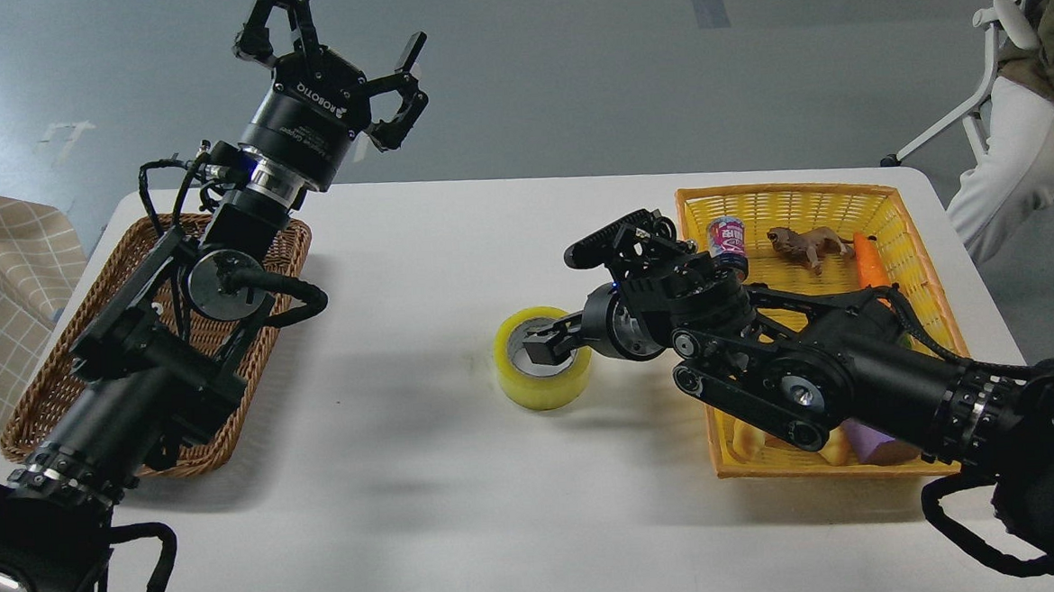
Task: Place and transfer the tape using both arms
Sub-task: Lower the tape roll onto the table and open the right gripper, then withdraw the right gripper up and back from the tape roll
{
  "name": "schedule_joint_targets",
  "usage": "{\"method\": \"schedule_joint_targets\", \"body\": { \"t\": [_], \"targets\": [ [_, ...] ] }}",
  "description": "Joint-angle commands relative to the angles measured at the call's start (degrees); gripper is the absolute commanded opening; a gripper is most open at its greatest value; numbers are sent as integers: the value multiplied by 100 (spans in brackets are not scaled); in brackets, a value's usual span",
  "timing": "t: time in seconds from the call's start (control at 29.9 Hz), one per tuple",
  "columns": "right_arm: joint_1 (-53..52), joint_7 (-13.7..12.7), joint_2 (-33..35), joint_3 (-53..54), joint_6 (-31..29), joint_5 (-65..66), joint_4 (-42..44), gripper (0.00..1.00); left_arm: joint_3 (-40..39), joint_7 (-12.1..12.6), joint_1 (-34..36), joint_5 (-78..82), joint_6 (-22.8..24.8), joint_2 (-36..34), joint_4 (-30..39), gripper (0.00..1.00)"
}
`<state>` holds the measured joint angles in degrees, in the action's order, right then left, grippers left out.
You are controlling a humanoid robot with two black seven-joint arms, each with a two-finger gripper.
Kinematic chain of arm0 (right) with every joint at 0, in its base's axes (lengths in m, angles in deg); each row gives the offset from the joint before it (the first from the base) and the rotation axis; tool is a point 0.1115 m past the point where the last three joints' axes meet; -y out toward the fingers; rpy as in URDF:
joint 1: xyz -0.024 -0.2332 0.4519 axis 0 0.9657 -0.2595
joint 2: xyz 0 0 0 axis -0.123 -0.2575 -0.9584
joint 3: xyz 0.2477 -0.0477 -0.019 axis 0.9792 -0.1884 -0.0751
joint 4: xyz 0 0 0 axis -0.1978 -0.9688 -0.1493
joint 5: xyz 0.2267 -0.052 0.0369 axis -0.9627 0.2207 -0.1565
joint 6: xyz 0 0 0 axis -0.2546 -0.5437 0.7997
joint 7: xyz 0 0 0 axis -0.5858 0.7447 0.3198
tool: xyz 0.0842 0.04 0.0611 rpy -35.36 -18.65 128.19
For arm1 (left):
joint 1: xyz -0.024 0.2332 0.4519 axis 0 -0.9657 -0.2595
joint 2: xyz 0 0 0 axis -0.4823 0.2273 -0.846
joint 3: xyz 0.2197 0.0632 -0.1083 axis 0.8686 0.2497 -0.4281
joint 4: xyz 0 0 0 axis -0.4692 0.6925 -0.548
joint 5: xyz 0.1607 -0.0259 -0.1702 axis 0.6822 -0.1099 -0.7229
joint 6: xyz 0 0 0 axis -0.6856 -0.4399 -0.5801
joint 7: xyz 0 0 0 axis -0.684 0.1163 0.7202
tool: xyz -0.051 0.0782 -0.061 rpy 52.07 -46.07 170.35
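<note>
The tape [541, 387], a yellow roll with a grey-white core, rests on the white table [452, 246] near its middle, hole facing up and toward me. My right gripper [554, 331] reaches in from the right at the roll's right side. One finger [539, 349] sits inside the core hole, apart from the wall, and the other finger is hidden from view; it looks open. My left gripper [348, 66] is open and empty, raised high beyond the table's far left edge, far from the tape.
A brown wicker basket [36, 394] lies under my left arm at the table's left. A yellow basket [846, 193] at the right holds a small can [728, 236], a toy animal [808, 243], a carrot [870, 264] and other toys. A seated person [1024, 135] is at the far right.
</note>
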<state>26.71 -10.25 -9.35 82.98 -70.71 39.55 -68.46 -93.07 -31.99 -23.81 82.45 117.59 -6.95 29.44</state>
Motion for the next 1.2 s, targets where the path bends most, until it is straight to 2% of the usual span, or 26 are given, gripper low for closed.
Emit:
{"method": "schedule_joint_targets", "body": {
  "t": [0.0,0.23,0.6,0.8,1.17],
  "targets": [
    [-46,0,0,329,0,-1,-19,96,9,0,0,2,0,-8,0,98],
    [-29,9,9,769,0,-9,-519,99,26,0,0,2,0,-34,-9,98],
    [209,26,861,1525,0,-581,-1434,100,53,0,-9,11,0,-43,-62,98],
    [639,35,1344,2280,0,-1230,-1899,100,53,0,-9,20,0,-87,-71,98],
    [1509,62,1494,4855,0,-2996,-2014,100,70,0,-9,81,0,-175,-88,98]
  ]
}}
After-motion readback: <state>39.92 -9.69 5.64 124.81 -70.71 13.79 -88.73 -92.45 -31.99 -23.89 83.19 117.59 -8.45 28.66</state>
